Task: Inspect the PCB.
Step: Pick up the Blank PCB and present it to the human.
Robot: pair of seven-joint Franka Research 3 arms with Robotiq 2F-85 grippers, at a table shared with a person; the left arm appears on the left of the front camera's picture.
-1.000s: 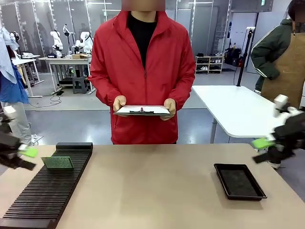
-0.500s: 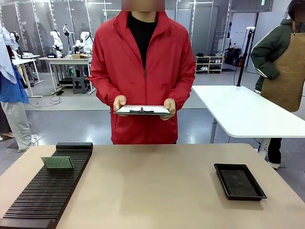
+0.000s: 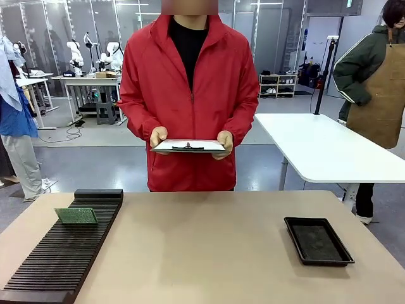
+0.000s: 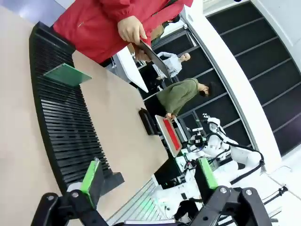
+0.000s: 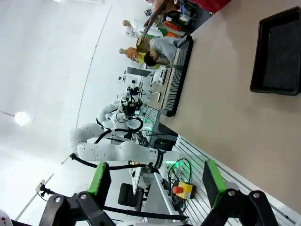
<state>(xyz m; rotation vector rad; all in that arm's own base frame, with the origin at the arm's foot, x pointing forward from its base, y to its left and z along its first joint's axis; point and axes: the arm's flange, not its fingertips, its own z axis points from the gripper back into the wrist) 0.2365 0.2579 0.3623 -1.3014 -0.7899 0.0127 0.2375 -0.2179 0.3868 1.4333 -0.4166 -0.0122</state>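
Observation:
The green PCB stands tilted in the slots of the long black ribbed rack at the table's left; it shows in the left wrist view as the green PCB on the rack. My left gripper is open and empty, pulled back off the table near the rack's end. My right gripper is open and empty too, held beyond the table's edge, far from the small black tray.
A person in a red jacket stands at the far side holding a white clipboard with both hands. The small black tray lies at the table's right. A white table stands behind on the right.
Both grippers, seen at the left and right edges of the front view one second ago, have withdrawn out of that view. The PCB, tray and person have not moved.

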